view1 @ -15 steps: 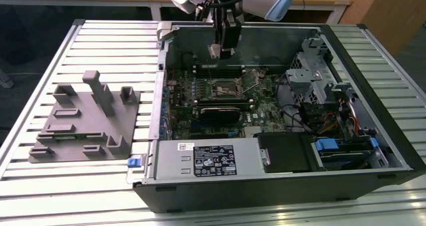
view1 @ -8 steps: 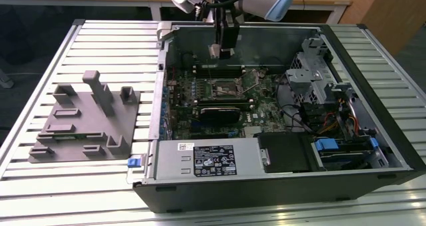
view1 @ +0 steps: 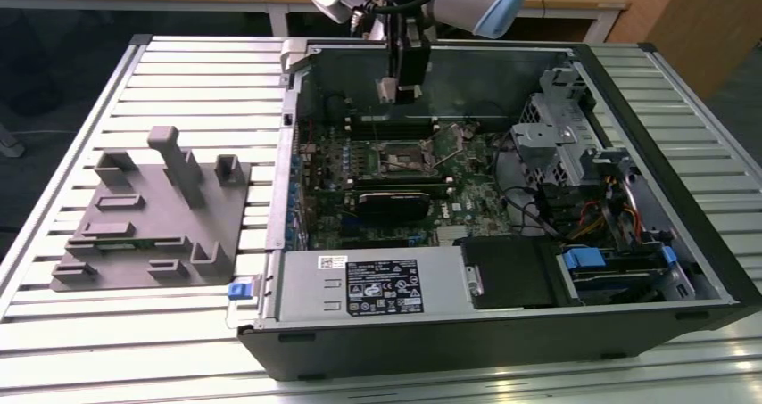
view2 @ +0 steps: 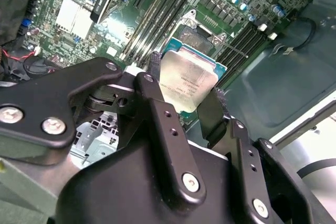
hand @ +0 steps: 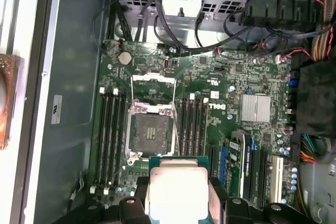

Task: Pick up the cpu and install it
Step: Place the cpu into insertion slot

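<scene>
The cpu (view2: 186, 80), a small square chip with a pale silver top and green edge, is pinched by its sides between my black fingers (view2: 155, 64). My gripper (view1: 399, 87) is shut on it and hangs above the motherboard inside the open computer case (view1: 666, 110). In the first wrist view the cpu (hand: 176, 192) sits in the gripper (hand: 178, 205), a short way off from the open socket (hand: 152, 132), whose metal frame is swung up. The socket (view1: 405, 160) lies below and nearer the camera than the gripper in the exterior view.
Memory slots (hand: 110, 135) flank the socket on both sides. A drive cage and cable bundle (view1: 572, 154) fill the case's side at the exterior view's right. A grey plastic tray (view1: 155, 217) rests on the slatted table at the exterior view's left.
</scene>
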Robot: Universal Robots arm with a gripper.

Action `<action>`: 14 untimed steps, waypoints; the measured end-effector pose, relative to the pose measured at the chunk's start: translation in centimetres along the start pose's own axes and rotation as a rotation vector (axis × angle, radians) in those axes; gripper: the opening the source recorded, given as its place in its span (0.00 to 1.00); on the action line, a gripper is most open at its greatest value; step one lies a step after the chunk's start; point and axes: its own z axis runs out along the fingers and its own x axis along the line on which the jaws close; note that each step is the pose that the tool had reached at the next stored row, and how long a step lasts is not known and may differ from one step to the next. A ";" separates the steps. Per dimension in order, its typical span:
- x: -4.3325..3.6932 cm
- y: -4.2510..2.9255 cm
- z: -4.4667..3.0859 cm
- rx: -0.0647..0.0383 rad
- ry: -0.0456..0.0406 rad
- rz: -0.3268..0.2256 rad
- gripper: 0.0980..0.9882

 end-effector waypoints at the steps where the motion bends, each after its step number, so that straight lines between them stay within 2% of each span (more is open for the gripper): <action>1: 0.00 0.03 0.07 0.000 -0.0001 0.003 0.49; 6: 0.03 0.10 0.43 0.000 -0.0024 0.037 0.49; 14: 0.41 0.66 0.96 0.000 -0.0026 0.039 0.49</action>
